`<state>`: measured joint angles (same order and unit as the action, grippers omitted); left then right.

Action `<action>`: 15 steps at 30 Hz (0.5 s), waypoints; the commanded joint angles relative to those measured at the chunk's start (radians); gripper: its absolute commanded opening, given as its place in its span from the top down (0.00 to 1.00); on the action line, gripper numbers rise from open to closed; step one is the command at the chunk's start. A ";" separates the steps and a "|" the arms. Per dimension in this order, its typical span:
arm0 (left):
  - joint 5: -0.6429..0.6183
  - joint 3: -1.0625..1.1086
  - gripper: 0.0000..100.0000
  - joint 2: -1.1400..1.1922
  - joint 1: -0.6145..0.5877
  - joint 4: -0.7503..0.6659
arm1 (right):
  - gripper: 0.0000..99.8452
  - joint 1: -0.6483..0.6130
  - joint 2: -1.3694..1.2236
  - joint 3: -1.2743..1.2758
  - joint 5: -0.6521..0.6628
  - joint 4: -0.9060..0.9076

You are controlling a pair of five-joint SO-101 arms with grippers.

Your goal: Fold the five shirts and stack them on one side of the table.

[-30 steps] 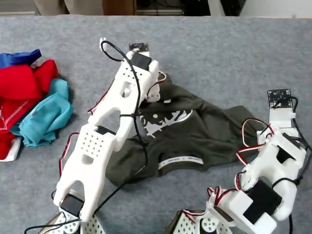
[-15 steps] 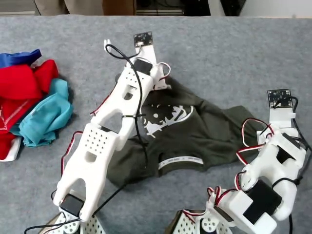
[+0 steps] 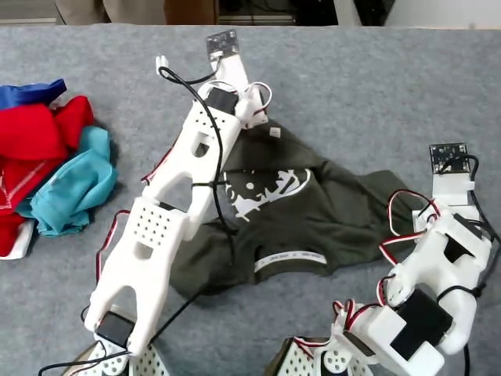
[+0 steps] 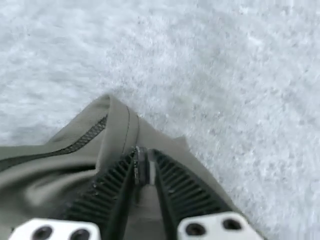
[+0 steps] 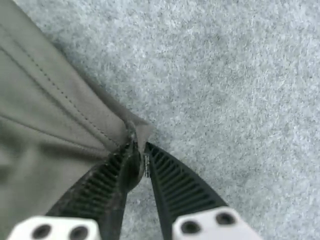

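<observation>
An olive green shirt (image 3: 301, 215) with a white print lies crumpled mid-table. The left arm stretches across it to its far corner, where the left gripper (image 3: 249, 117) is shut on the shirt's hem (image 4: 107, 127); the left wrist view has the black ribbed fingers (image 4: 167, 182) pinching the cloth. At the right, the right gripper (image 5: 137, 162) is shut on another edge of the green shirt (image 5: 45, 120), with the right arm (image 3: 438, 258) folded near the table's right front. A pile of red (image 3: 31, 145), teal (image 3: 74, 188) and blue (image 3: 27, 92) shirts sits at the left edge.
Grey felt covers the table (image 3: 368, 86). Bare felt lies along the back and right rear. The pile of shirts occupies the left edge, and the arm bases (image 3: 313, 356) stand at the front.
The left gripper has pulled the shirt's corner farther toward the back of the table, stretching the cloth. The right arm has stayed still.
</observation>
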<state>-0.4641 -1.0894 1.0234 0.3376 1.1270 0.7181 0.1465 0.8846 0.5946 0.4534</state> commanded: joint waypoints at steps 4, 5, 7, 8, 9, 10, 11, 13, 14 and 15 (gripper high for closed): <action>-0.160 -0.028 0.82 -0.027 -0.084 0.074 | 1.00 -0.022 0.001 0.002 0.006 -0.020; -0.150 -0.057 0.82 -0.027 -0.092 0.115 | 1.00 -0.022 0.001 0.002 0.006 -0.020; -0.127 -0.133 0.82 -0.027 -0.098 0.213 | 1.00 -0.022 0.001 0.002 0.006 -0.020; -0.114 -0.173 0.82 -0.027 -0.098 0.269 | 1.00 -0.022 0.001 0.002 0.006 -0.020; -0.095 -0.213 0.82 -0.025 -0.095 0.321 | 1.00 -0.022 0.001 0.002 0.006 -0.020; -0.075 -0.253 0.82 -0.021 -0.092 0.370 | 1.00 -0.022 0.001 0.002 0.006 -0.020; -0.066 -0.290 0.82 -0.019 -0.089 0.414 | 1.00 -0.022 0.001 0.002 0.006 -0.020; -0.055 -0.339 0.82 -0.018 -0.077 0.489 | 1.00 -0.022 0.001 0.002 0.006 -0.020; -0.055 -0.354 0.82 -0.018 -0.072 0.520 | 1.00 -0.022 0.001 0.002 0.006 -0.020; -0.060 -0.354 0.82 -0.018 -0.064 0.545 | 1.00 -0.022 0.001 0.002 0.006 -0.020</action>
<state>-0.5332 -1.3702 1.0234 0.2532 1.5904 0.7181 0.1465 0.8846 0.5946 0.4534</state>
